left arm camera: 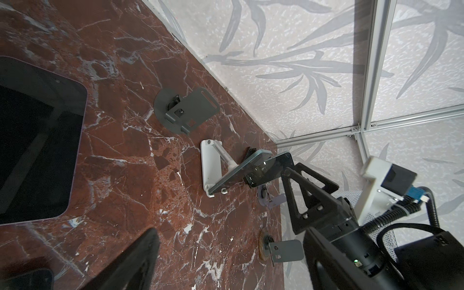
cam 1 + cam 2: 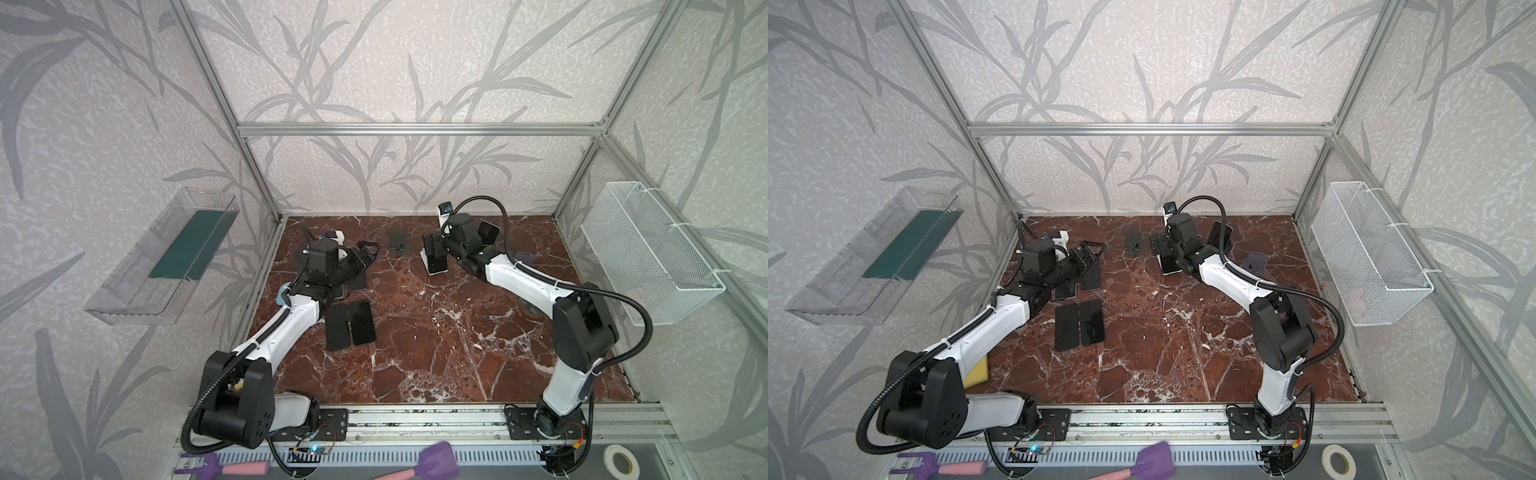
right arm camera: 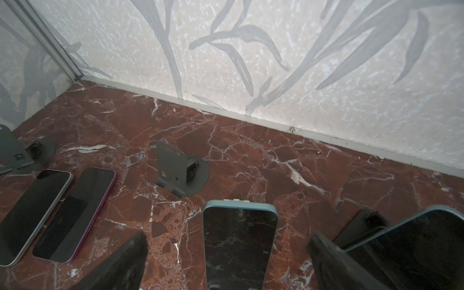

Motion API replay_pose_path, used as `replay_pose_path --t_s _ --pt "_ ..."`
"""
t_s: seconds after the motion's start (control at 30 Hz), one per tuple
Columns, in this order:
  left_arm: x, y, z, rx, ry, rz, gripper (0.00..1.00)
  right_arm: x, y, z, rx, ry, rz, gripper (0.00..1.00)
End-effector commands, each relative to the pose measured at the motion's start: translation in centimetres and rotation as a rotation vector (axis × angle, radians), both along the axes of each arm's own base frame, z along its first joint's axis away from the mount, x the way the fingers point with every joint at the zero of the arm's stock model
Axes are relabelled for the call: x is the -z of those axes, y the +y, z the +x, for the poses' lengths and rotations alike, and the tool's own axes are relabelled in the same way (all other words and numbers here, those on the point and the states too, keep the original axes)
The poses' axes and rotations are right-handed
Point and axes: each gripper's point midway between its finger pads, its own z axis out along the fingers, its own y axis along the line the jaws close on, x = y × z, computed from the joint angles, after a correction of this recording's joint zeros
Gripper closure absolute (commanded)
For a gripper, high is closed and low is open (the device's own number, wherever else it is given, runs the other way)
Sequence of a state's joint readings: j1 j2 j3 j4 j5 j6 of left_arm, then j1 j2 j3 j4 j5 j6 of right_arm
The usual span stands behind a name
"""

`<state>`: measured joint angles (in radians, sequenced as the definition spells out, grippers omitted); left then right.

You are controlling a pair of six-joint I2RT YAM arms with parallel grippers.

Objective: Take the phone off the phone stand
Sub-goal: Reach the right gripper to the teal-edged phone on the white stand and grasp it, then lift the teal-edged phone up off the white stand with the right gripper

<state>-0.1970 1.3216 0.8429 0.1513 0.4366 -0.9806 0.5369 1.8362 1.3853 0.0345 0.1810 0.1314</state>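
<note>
The phone [image 3: 239,246], dark-screened with a teal rim, leans on the white phone stand [image 2: 436,268] near the back middle of the marble table; the phone [image 1: 238,173] and the stand [image 1: 209,165] also show in the left wrist view. My right gripper [image 3: 228,238] is open and lined up with the phone, which is not yet between the fingers. In both top views that gripper [image 2: 434,249] [image 2: 1165,245] hangs just over the stand. My left gripper [image 2: 368,253] [image 1: 231,271] is open and empty, raised over the table's left side.
Two dark phones [image 2: 351,324] lie flat side by side left of centre, and more phones [image 3: 50,216] lie under the left arm. Empty grey stands [image 2: 399,241] [image 3: 180,173] stand near the back. Another teal-rimmed phone [image 3: 414,248] sits just right of the right gripper. A wire basket [image 2: 648,257] hangs on the right wall.
</note>
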Motion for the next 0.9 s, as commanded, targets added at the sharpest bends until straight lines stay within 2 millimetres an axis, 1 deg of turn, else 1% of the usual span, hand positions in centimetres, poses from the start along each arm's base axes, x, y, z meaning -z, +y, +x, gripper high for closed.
replay_pose_path --t_s 0.0,0.23,0.4,0.5,0.7,0.77,0.87 --pt "-2.3 0.1 0.5 0.000 -0.061 -0.025 0.10 0.8 -0.5 1.0 0.050 0.019 -0.015 0.01" --pt "-1.9 0.2 0.7 -0.001 -0.048 -0.036 0.10 3.2 0.1 2.2 0.033 0.057 -0.030 0.01" --pt "-1.8 0.3 0.8 -0.003 -0.047 -0.037 0.10 4.6 0.4 2.8 0.028 0.065 -0.034 0.01" --pt "-1.9 0.3 0.8 -0.002 -0.044 -0.043 0.10 5.3 0.7 3.0 0.012 0.076 -0.044 0.07" --pt "-1.8 0.4 0.9 -0.003 -0.041 -0.049 0.10 6.3 0.8 2.9 -0.001 0.087 -0.051 0.13" --pt "-1.9 0.3 0.9 0.001 -0.044 -0.052 0.10 6.5 0.6 2.8 0.009 0.080 -0.046 0.16" --pt "-1.9 0.3 0.9 0.002 -0.047 -0.049 0.10 6.1 0.5 2.7 0.004 0.061 -0.046 0.20"
